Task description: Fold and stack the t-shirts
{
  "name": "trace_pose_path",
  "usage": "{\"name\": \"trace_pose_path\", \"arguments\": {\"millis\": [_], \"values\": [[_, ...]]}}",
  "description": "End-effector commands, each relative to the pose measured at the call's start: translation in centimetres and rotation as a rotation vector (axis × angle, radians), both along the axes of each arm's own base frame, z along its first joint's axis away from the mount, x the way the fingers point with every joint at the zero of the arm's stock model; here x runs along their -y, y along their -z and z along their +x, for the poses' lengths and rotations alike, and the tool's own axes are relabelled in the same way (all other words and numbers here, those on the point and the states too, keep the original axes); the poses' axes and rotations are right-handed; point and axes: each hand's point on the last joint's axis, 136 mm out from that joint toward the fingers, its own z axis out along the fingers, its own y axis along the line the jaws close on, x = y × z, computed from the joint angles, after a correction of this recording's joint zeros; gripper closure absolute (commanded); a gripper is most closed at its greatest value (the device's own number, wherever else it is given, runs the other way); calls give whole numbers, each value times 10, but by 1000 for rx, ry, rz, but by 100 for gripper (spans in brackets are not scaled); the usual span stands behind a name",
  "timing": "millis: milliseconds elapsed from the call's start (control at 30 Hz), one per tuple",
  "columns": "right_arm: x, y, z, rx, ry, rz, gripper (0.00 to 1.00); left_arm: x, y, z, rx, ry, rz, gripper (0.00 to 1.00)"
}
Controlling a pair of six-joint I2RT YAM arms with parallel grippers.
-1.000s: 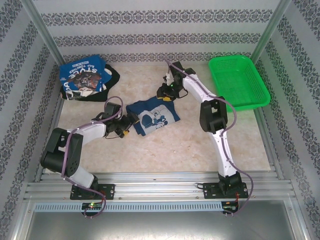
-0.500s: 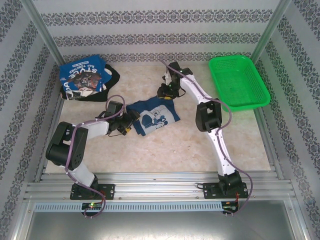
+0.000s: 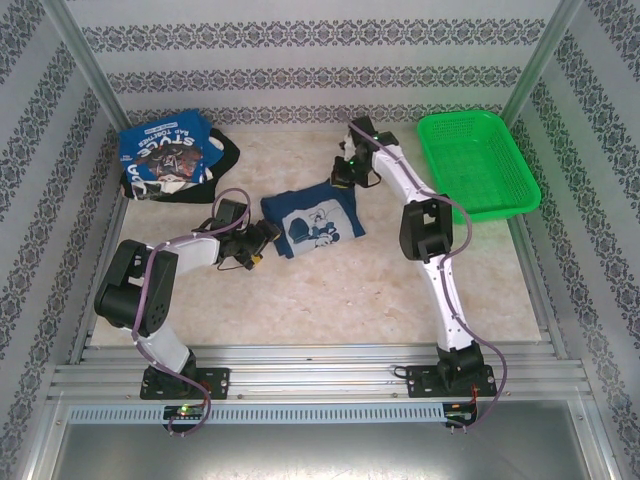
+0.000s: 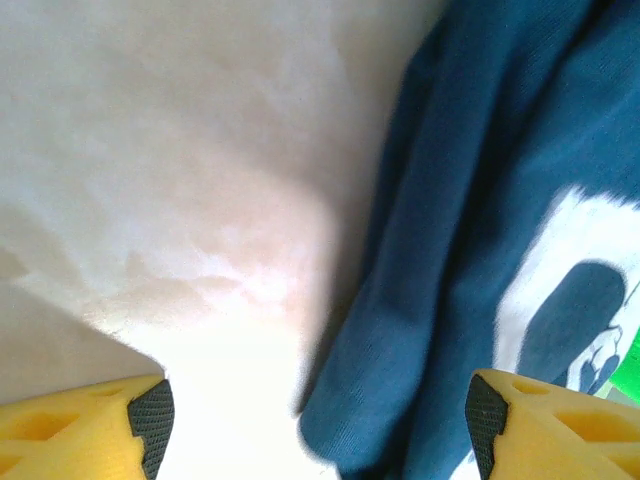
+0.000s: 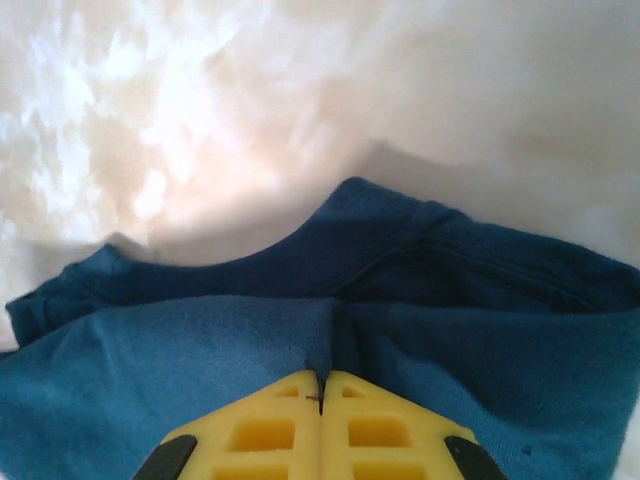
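The navy t-shirt with the white cartoon print lies folded mid-table. My right gripper is at its far edge, shut on a pinch of the navy cloth, with the yellow fingertips of this right gripper pressed together. My left gripper stands open at the tee's left edge; in the left wrist view the folded corner lies between the spread fingers of the left gripper, untouched. The blue t-shirt with white lettering lies on the black one at the back left.
A green mesh basket stands at the back right, beside the right arm. Metal frame posts and patterned walls close in the table on three sides. Bare marble tabletop lies between the navy tee and the arm bases.
The right gripper has moved right and slightly back with the tee's far edge, and the navy tee has slid right with it. The left gripper has barely moved.
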Motion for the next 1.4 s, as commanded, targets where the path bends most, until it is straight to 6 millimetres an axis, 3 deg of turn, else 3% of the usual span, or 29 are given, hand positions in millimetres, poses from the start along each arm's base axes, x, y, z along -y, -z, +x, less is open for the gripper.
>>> {"name": "trace_pose_path", "arguments": {"millis": [0,33,67,200,333,500,600,800,933,1000,1100,1200,1300,1367], "values": [[19,-20,8,30,74,-9,80,13,8,34,109,9,-1,21],[21,-16,8,17,78,-12,65,15,7,37,116,11,-5,21],[20,-13,5,4,73,-2,58,18,4,40,127,12,-15,21],[24,-32,3,40,80,18,51,29,-10,51,181,22,-30,19],[32,-80,-9,120,70,90,42,37,-27,64,252,12,-42,18],[40,-127,-54,186,22,168,26,51,-25,85,230,66,15,17],[43,-144,-89,192,1,227,24,62,-18,99,195,104,67,17],[44,-152,-154,164,-26,302,23,89,-7,129,197,167,106,17],[51,-148,-181,140,-22,330,23,100,4,140,157,204,128,22],[55,-147,-187,131,-14,339,24,103,17,138,109,227,155,30],[57,-153,-192,137,-10,351,25,106,33,130,40,268,196,56],[58,-161,-195,151,-3,364,25,104,36,130,15,320,266,81],[57,-170,-196,168,5,379,25,95,16,144,59,369,369,100],[58,-175,-197,187,8,386,24,85,-9,157,106,409,455,100]]}}
